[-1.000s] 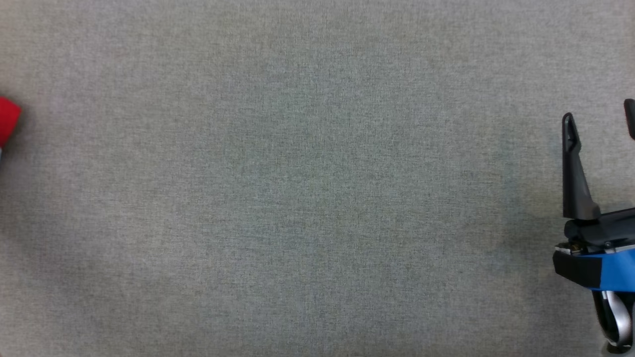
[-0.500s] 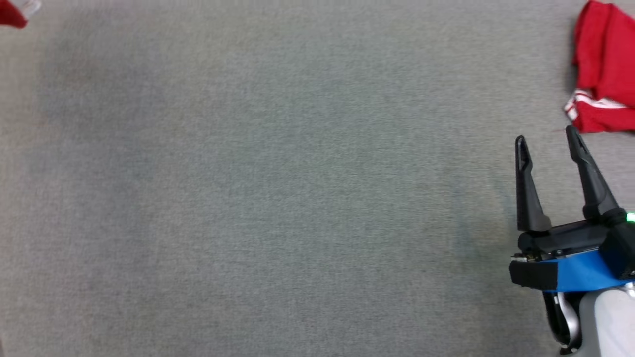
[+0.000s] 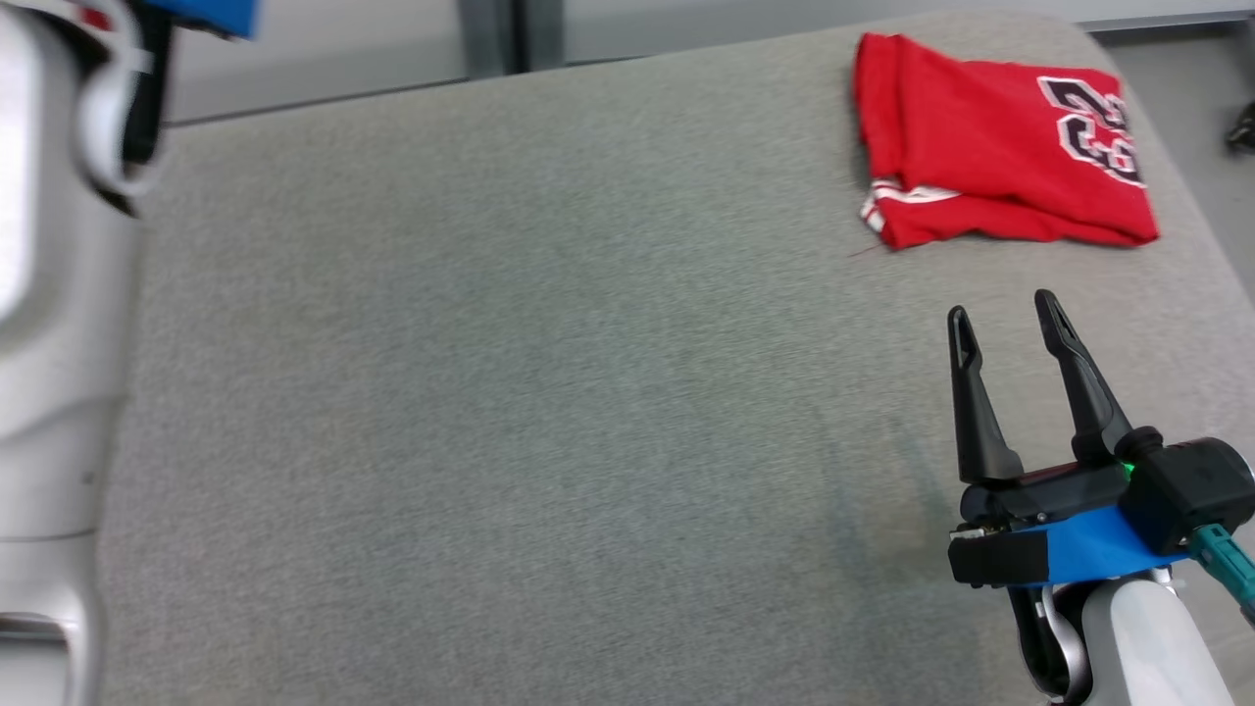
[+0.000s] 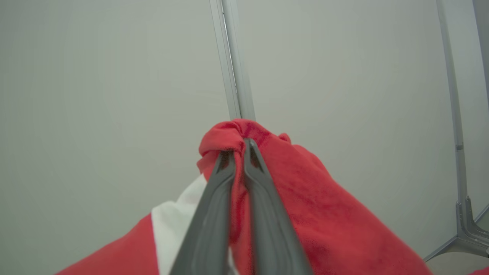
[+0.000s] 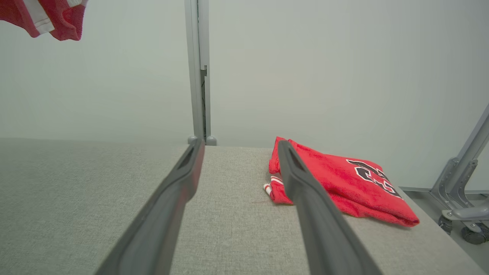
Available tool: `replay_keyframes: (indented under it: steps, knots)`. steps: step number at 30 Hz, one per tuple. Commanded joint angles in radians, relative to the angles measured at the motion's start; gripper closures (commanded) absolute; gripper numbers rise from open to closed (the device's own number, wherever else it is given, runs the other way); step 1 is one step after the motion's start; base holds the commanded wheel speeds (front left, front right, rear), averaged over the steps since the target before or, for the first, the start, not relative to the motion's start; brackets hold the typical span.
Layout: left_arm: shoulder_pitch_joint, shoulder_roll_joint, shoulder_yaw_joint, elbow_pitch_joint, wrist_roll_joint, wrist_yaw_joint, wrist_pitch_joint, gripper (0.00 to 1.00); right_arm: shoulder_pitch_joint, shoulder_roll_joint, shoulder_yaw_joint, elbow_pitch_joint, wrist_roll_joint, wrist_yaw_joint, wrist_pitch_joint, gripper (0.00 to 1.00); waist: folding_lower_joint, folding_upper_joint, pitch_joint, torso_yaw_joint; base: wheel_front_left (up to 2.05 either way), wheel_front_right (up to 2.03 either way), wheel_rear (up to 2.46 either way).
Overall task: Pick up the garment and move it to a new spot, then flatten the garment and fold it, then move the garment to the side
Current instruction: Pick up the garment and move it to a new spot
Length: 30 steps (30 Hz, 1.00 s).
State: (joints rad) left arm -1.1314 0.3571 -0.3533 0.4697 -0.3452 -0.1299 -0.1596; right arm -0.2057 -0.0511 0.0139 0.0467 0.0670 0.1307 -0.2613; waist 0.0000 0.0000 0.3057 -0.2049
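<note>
We see the garment [image 4: 313,214], red with a white band, bunched up and lifted clear of the desk [image 3: 490,392], hanging in front of a pale wall [image 4: 95,95]. The left tool [image 4: 238,148] has hold of it. Its two fingers are pressed almost together on a gathered fold at the top of the cloth, and the rest drapes down on either side of them. In the right wrist view a red corner of it with white stripes hangs at the upper left, high above the desk.

The pale left forearm [image 3: 49,294] runs along the left edge of the head view. The right tool [image 3: 1002,310] sits at the lower right, over the grey fabric desk. Its fingers are spread wide with nothing between them, and they point toward the far right corner. There a second red jersey [image 3: 980,147] lies folded flat, close to the far and right edges. It has a black-and-white number [image 3: 1093,123] on top, and it lies apart from the tool's tips. Behind the desk a grey post [image 5: 198,76] stands against the wall.
</note>
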Motion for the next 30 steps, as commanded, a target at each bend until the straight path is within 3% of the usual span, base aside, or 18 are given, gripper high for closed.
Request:
replay_keyframes:
  steps: [1, 9, 21, 28, 29, 30]
  knots:
    - [0.017, -0.019, -0.028, -0.014, -0.007, -0.001, 0.005, 1.0, 0.001, 0.0, -0.002, 0.002, 0.018, 0.0, -0.004, 0.0, 0.0, 0.0, -0.035, -0.042, 0.0, 0.0, 0.0]
    - [0.152, -0.103, -0.165, -0.001, -0.032, -0.001, 0.005, 1.0, 0.007, 0.001, -0.002, -0.004, 0.061, 0.0, -0.004, 0.0, 0.0, 0.0, -0.042, -0.074, 0.0, 0.0, 0.0]
    - [0.463, -0.189, -0.227, 0.182, -0.109, 0.005, -0.075, 1.0, 0.0, 0.0, -0.009, 0.012, 0.072, 0.0, -0.004, 0.0, 0.0, 0.0, -0.045, -0.043, 0.0, 0.0, 0.0]
    - [0.56, -0.224, -0.277, 0.246, -0.111, 0.002, -0.098, 1.0, 0.006, 0.0, -0.021, 0.028, 0.07, 0.0, -0.004, 0.0, 0.0, 0.0, -0.056, -0.021, 0.0, 0.0, 0.0]
    - [0.565, -0.227, -0.284, 0.248, -0.103, 0.002, -0.101, 0.75, 0.009, 0.0, -0.02, 0.032, 0.07, 0.0, -0.004, 0.0, 0.0, 0.0, -0.06, -0.018, 0.0, 0.0, 0.0]
    - [0.566, -0.226, -0.292, 0.245, -0.087, 0.002, -0.101, 0.07, 0.013, 0.0, -0.02, 0.036, 0.07, 0.0, -0.004, 0.0, 0.0, 0.0, -0.064, -0.014, 0.0, 0.0, 0.0]
